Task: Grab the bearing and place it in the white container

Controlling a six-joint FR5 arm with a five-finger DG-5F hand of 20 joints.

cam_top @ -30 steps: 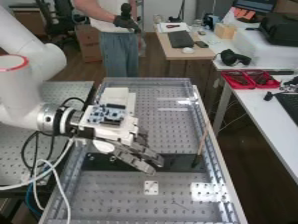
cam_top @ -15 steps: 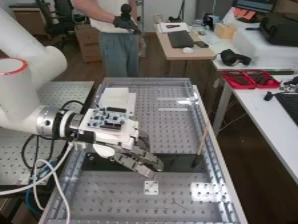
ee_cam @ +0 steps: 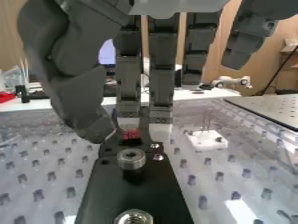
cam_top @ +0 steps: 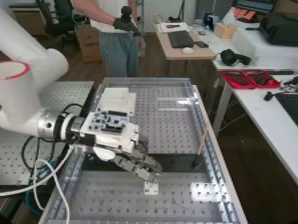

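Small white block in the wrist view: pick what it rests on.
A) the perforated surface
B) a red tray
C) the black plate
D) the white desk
A: the small white block rests on the perforated surface, beside the black plate.

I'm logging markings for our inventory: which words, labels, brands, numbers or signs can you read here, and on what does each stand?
None can be read.
Circuit board on the arm: any print is too small to read.
Black plate on the bench: no lettering can be made out.
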